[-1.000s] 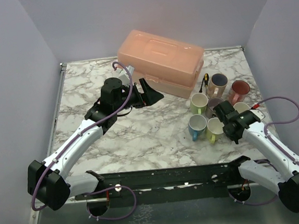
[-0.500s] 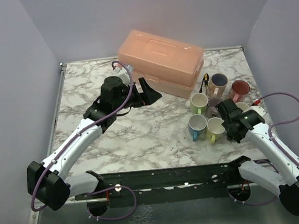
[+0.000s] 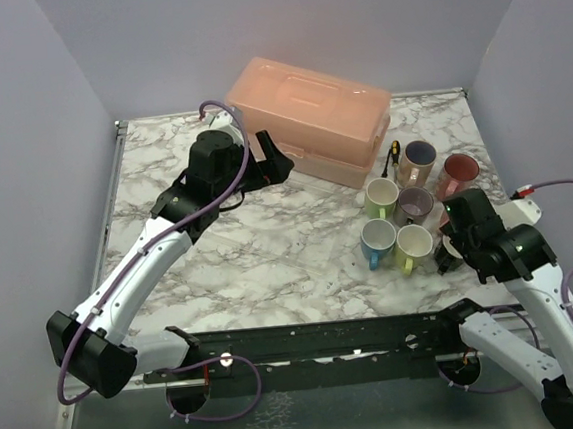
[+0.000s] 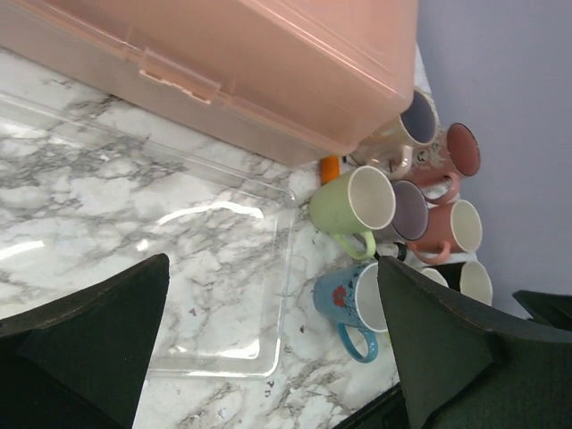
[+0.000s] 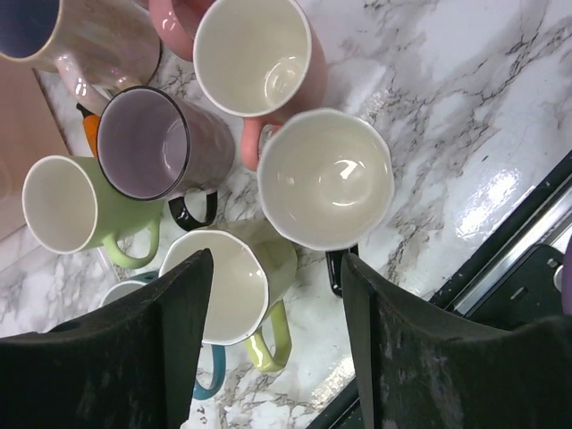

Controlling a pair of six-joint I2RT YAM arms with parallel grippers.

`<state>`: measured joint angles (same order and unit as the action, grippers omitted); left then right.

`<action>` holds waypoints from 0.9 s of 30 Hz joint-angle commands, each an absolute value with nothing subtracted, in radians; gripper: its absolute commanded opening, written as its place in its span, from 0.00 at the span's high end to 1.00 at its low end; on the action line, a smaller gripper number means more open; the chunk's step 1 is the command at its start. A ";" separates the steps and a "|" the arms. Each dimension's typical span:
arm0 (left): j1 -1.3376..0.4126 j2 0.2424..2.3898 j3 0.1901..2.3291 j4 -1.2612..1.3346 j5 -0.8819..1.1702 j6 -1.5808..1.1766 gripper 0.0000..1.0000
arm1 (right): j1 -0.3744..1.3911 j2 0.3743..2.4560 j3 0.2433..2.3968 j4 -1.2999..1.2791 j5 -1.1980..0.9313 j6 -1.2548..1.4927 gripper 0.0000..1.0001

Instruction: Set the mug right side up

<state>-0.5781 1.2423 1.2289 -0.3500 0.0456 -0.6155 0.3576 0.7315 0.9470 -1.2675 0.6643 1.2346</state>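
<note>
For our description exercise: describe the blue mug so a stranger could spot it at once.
Find the large pink plastic box at the back of the marble table. Mugs cluster by its right end; the blue mug is their near-left one, the only blue exterior.

The grey-veined marble table (image 3: 270,256) carries a peach plastic box (image 3: 308,112) at the middle of its far edge. A clear tray (image 4: 214,295) lies flat just in front of the box, and a small orange-handled tool (image 3: 393,154) lies at the box's right end. Near the right edge, mugs stand packed together, all mouth up. The beige mug (image 3: 418,160) and red mug (image 3: 457,171) are farthest back. Next come the green mug (image 3: 380,197), purple mug (image 3: 413,204) and pink mug (image 5: 253,54). The blue mug (image 3: 378,237), yellow-green mug (image 3: 411,244) and black mug (image 5: 325,179) are closest to the near edge.
</note>
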 commanded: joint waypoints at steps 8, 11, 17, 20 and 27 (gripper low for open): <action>-0.583 1.212 1.453 -0.653 -0.305 -0.565 0.01 | 0.350 0.716 1.229 -1.199 0.727 0.833 0.13; -0.583 1.161 1.490 -0.666 -0.381 -0.538 0.01 | 0.351 0.695 1.307 -1.124 0.726 0.696 0.00; -0.583 1.112 1.529 -0.691 -0.392 -0.449 0.01 | 0.350 0.655 1.421 -1.004 0.748 0.497 0.00; -0.583 1.080 1.531 -0.686 -0.427 -0.377 0.01 | 0.350 0.617 1.412 -0.924 0.755 0.403 0.00; -0.583 1.013 1.554 -0.682 -0.512 -0.290 0.01 | 0.350 0.566 1.402 -0.853 0.753 0.331 0.00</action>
